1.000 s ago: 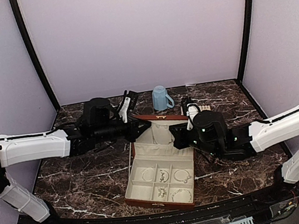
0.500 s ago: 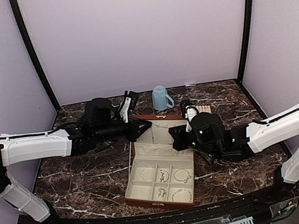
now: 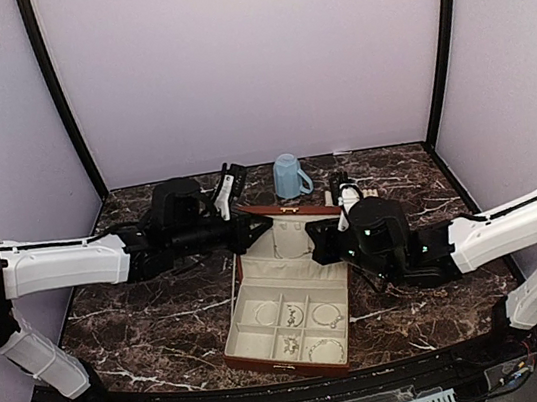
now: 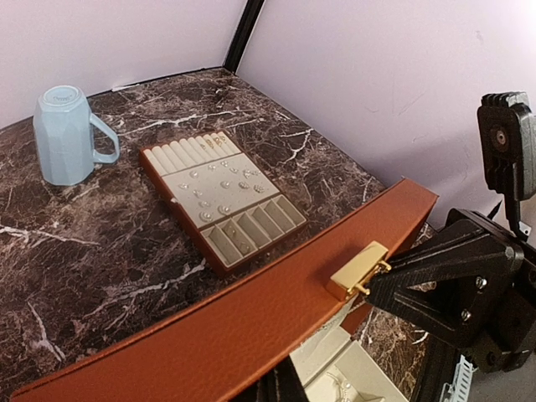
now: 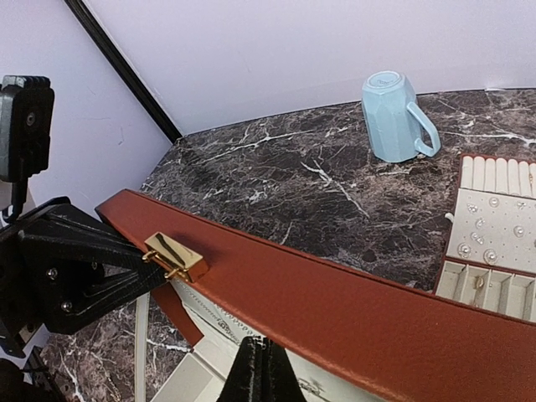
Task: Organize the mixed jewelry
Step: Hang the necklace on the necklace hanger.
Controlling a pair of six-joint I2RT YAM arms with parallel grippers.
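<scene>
Rectangular box [image 3: 272,279]: reddish-brown pebbled outside, cream lining, open mid-desk toward near edge. lid [image 4: 251,327] raised, gold clasp [image 4: 358,270] on its rim. In box's near square compartments: mixed jewelry [image 3: 294,314], silvery hoops and small pieces. More pale specks [image 4: 224,186] on flat cream slotted tray [image 4: 180,155] toward far edge, beside upturned faceted blue mug [image 4: 67,134]. Dark veined marble desk [image 3: 165,318]. Jaws of left gripper [image 3: 260,227] and right gripper [image 3: 314,245] closed, tips at lid rim, clasp between them; hold on lid unclear.

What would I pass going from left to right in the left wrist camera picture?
blue mug → cream slotted tray → gold clasp on the box lid → right arm
</scene>
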